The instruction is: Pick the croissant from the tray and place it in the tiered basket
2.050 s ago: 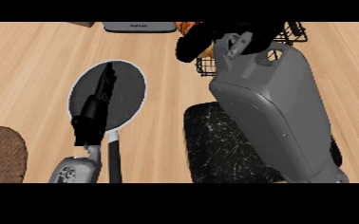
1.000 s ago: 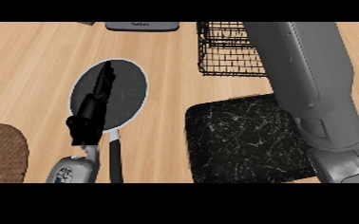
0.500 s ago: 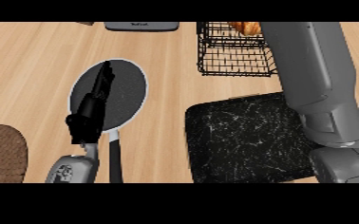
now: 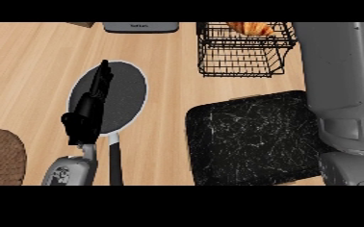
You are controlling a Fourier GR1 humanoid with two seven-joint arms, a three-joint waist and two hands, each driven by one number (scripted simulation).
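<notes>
The golden croissant (image 4: 250, 28) lies in the upper level of the black wire tiered basket (image 4: 241, 62) at the back of the counter. No hand touches it. The black marbled tray (image 4: 256, 139) sits in front of the basket with nothing on it. My right forearm (image 4: 334, 86) runs up the right edge of the view, beside the basket and the tray; its hand is out of the picture. Over at the left, my left hand (image 4: 86, 113) rests open, its fingers straight and pointing away above a dark pan.
A dark round pan (image 4: 124, 94) with a pale rim and a handle (image 4: 114, 161) lies left of the tray. A grey appliance (image 4: 140, 27) stands at the back edge. A brown rounded object (image 4: 8, 158) shows at the lower left.
My right hand was over the basket two seconds ago; the arm has since drawn away to the right. The croissant now shows lying in the basket. The left hand has stayed put.
</notes>
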